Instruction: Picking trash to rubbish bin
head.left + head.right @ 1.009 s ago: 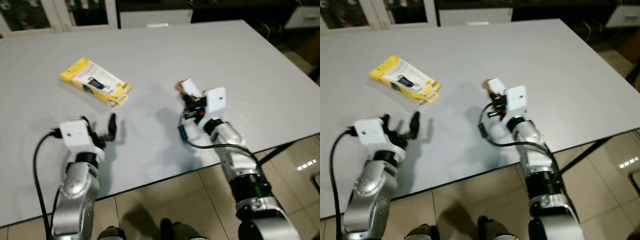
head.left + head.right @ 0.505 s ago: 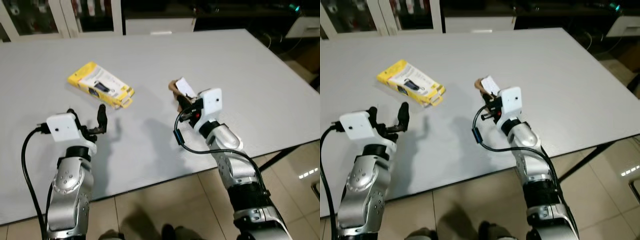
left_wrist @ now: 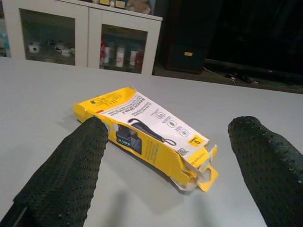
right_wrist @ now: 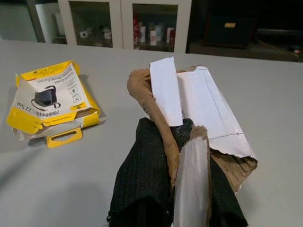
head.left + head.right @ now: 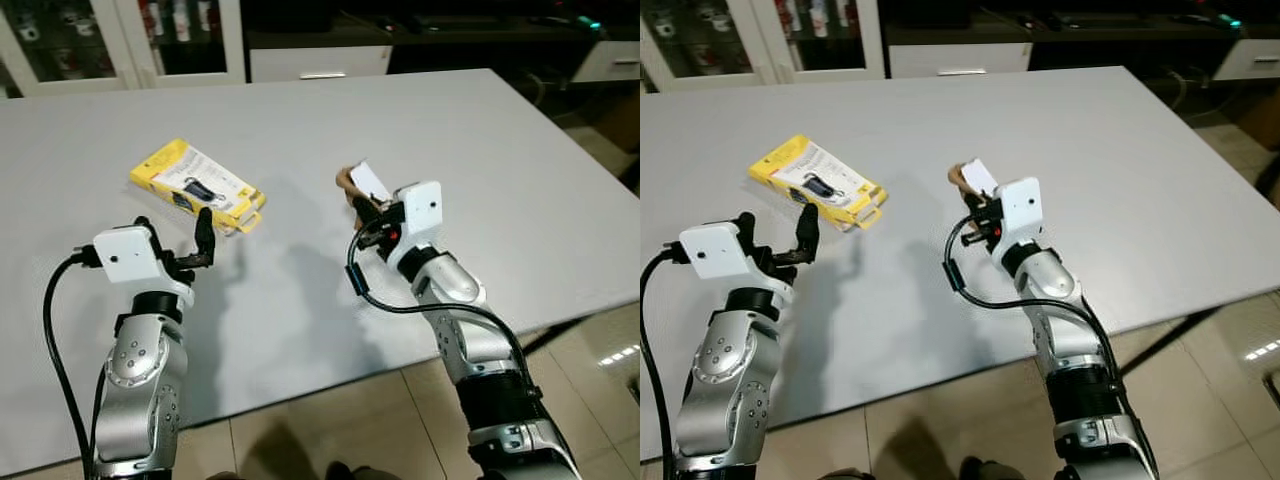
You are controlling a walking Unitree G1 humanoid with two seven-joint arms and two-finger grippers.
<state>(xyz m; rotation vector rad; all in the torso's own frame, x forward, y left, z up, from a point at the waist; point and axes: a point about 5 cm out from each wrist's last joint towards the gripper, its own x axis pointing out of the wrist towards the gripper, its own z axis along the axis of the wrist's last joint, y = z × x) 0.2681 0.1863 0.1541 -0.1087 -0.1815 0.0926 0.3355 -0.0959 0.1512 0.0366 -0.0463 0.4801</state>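
On my left, the left hand [image 5: 180, 245] is spread wide and empty, its fingers [image 3: 71, 165] lined up on the yellow box [image 5: 197, 187] lying flat toward the worktop's [image 5: 500, 150] left edge, ready, I judge, to close on it. Its white label's print is too small to read. Nearer the middle, the right hand [image 5: 978, 205] is clamped on torn brown-and-white cardboard [image 4: 199, 109], held clear for binning.

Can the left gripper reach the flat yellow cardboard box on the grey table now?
Probably yes: the left gripper is open, the flat yellow cardboard box lies just ahead between its fingers, nothing between.
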